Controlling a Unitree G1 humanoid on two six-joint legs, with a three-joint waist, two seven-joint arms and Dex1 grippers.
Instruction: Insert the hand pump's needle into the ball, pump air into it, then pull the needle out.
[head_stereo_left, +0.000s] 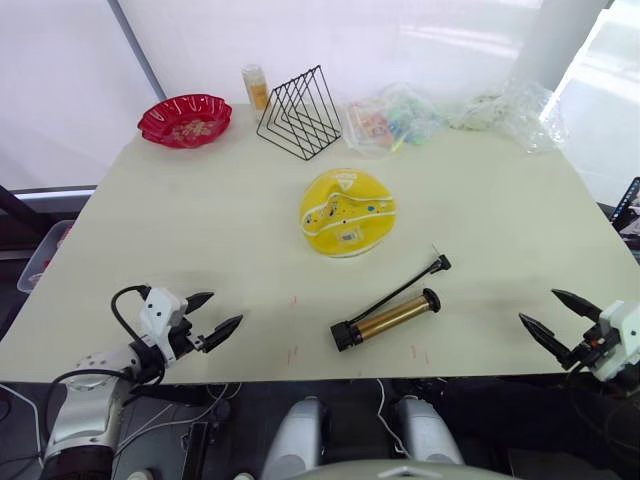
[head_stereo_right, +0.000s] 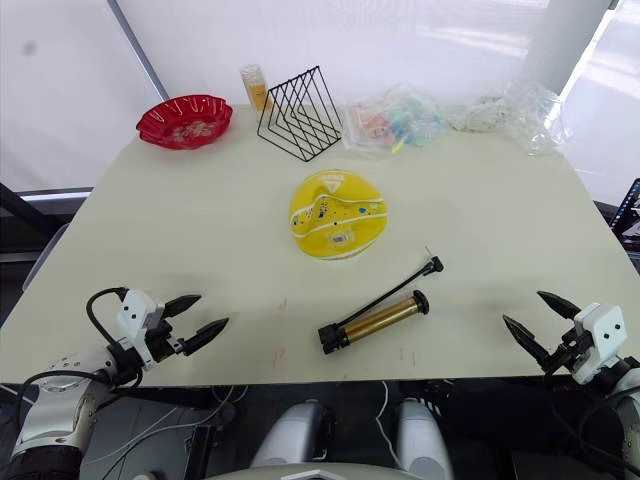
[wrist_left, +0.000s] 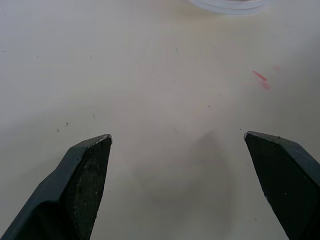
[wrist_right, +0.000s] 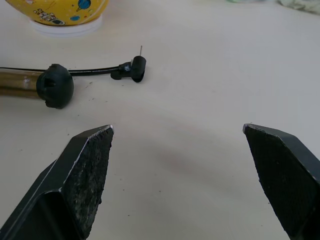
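Observation:
The yellow ball (head_stereo_left: 347, 211), flattened and dented, rests on a white ring in the middle of the table. In front of it lies the brass hand pump (head_stereo_left: 387, 318), its black hose running up to the needle (head_stereo_left: 437, 254), which sticks up from a black fitting (wrist_right: 134, 69). My left gripper (head_stereo_left: 211, 319) hovers open over the table's front left edge, with nothing between its fingers (wrist_left: 87, 172). At the front right edge my right gripper (head_stereo_left: 556, 316) stands open and empty, to the right of the pump's knob (wrist_right: 54, 85).
A red scalloped bowl (head_stereo_left: 185, 120) sits at the back left. Beside it stand a small orange bottle (head_stereo_left: 256, 87) and a black wire rack (head_stereo_left: 301, 112). Clear plastic bags (head_stereo_left: 400, 118) with coloured items lie along the back edge. Red marks (head_stereo_left: 293, 352) dot the tabletop near the front.

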